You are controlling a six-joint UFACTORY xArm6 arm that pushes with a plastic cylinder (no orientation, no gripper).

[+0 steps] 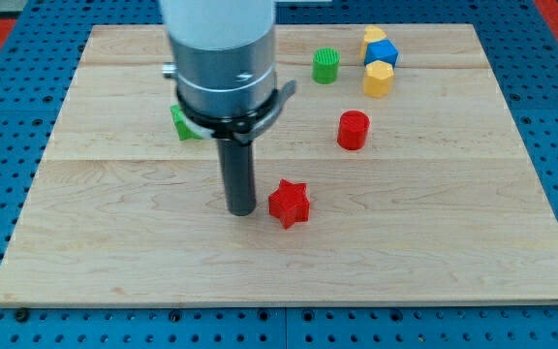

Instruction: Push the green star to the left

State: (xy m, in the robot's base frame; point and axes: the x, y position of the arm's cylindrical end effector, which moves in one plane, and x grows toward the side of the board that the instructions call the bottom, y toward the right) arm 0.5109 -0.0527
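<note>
A green block [184, 123], mostly hidden behind the arm's body, shows at the view's left of the rod; its shape cannot be made out. My tip [241, 210] rests on the wooden board [114, 233], just left of a red star [289, 204], close to it, and well below the green block.
A green cylinder [325, 66] stands near the view's top. A red cylinder [353, 130] is right of the rod. A yellow block [374, 38], a blue block [382, 53] and a yellow hexagonal block [378, 79] cluster at the top right.
</note>
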